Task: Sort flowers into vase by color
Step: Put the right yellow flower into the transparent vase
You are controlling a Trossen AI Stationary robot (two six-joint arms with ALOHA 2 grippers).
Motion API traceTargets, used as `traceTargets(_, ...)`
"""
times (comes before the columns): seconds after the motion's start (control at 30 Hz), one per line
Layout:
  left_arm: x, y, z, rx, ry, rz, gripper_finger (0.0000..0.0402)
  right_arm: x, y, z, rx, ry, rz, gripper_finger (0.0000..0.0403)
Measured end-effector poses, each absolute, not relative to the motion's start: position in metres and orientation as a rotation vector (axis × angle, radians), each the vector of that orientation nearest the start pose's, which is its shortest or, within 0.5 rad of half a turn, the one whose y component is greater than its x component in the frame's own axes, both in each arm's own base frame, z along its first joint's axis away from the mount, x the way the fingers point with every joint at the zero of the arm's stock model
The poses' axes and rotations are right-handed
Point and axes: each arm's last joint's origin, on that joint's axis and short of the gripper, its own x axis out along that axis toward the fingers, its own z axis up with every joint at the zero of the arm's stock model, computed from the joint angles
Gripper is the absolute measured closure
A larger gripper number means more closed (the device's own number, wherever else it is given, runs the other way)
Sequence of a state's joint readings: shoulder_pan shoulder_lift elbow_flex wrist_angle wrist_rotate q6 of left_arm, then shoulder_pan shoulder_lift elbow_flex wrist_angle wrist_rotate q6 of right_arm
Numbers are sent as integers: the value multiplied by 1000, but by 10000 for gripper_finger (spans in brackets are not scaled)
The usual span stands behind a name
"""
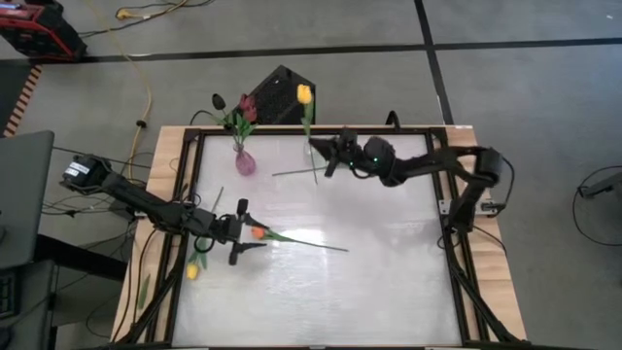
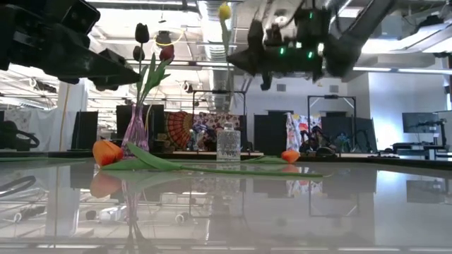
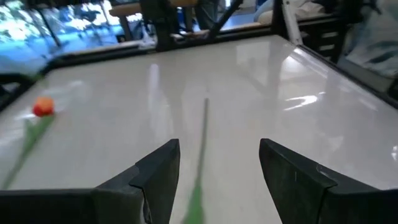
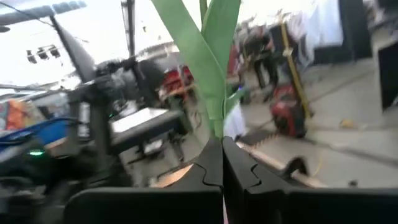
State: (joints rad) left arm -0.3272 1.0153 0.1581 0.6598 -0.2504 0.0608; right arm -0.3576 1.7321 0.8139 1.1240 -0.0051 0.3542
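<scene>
My right gripper (image 1: 314, 148) is up near the table's far edge, shut on a yellow tulip (image 1: 304, 94) that stands upright in the low view (image 2: 224, 11). A pink vase (image 1: 245, 161) at the far left holds dark and maroon tulips (image 1: 243, 107). Near the left edge, my left gripper (image 1: 240, 233) is open. Its fingers are well above an orange tulip (image 1: 258, 233), whose stem (image 3: 201, 155) lies on the table. A second orange tulip (image 3: 42, 107) lies farther off, and a yellow one (image 1: 191, 272) lies at the left rail. My right gripper pinches the yellow tulip's stem where the leaves begin (image 4: 217, 127), between its two shut fingertips. The fingers come about level from the table's right and lie across the stem. The tulip is upright with its head up. Whether its lower end touches anything, I cannot tell.
A clear glass vase (image 2: 228, 143) stands at the far side, below the held tulip in the low view. A black box (image 1: 282, 92) sits beyond the far edge. Dark frame rails (image 1: 185, 185) border the table. The nearest strip of the white top is bare.
</scene>
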Motion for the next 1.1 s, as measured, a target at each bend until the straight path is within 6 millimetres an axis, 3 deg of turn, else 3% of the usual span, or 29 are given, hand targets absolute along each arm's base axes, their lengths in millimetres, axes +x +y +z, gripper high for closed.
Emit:
traceTargets(0.1, 175, -47, 166, 142, 161, -51, 191, 328, -146, 215, 240, -343, -354, 386)
traceTargets(0.2, 176, -42, 167, 141, 149, -21, 191, 324, -167, 217, 150, -444, -396, 386)
traceTargets(0.33, 177, -36, 166, 110, 162, 11, 191, 323, -194, 208, 126, -456, -444, 386)
traceTargets(0.5, 178, -32, 165, 79, 173, 22, 191, 331, -217, 211, 105, -485, -439, 386)
traceTargets(1.1, 178, -31, 164, 99, 186, 8, 191, 334, -224, 209, 149, -453, -429, 386)
